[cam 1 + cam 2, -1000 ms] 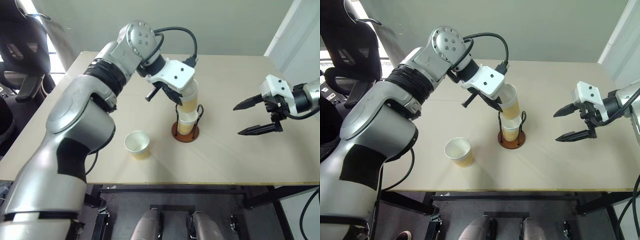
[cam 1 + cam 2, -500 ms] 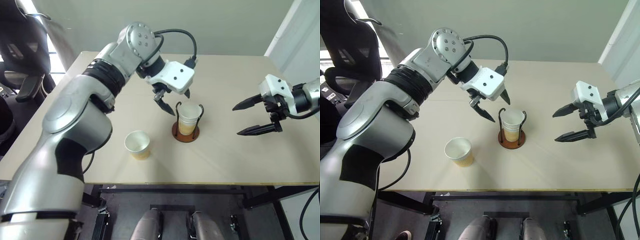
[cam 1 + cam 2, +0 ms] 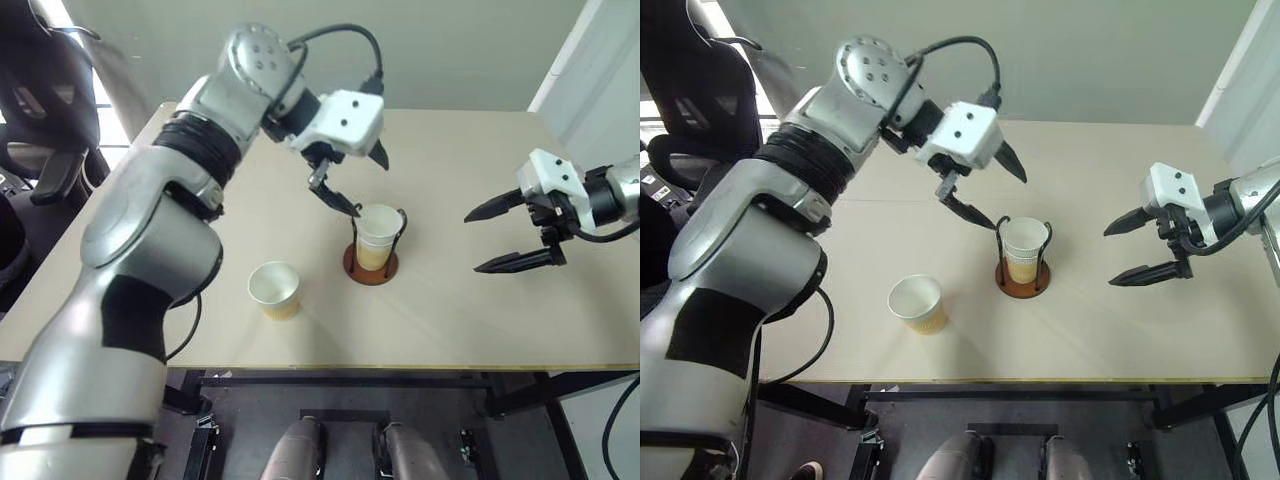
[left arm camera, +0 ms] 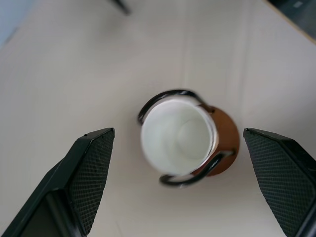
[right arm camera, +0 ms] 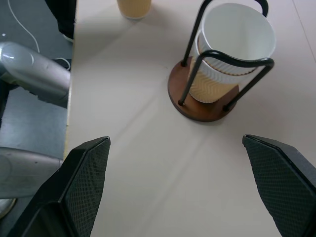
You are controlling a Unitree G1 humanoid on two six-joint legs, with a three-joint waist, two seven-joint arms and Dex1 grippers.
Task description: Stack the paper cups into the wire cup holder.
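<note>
Two paper cups sit nested upright in the wire cup holder, a reddish-brown disc with black wire loops, at the middle of the table. A third paper cup stands upright and loose on the table, to the holder's left and nearer the front edge. My left gripper hangs open just above and behind the nested cups, holding nothing. My right gripper hovers open to the right of the holder, well apart from it, with nothing between its fingers.
The light wooden table has free surface to the right and in front of the holder. A black chair stands off the table's left side. A white panel rises at the far right.
My left gripper opened and let go of a cup, which dropped into the cup in the holder. The gripper then rose above the stack. The right arm kept still.
</note>
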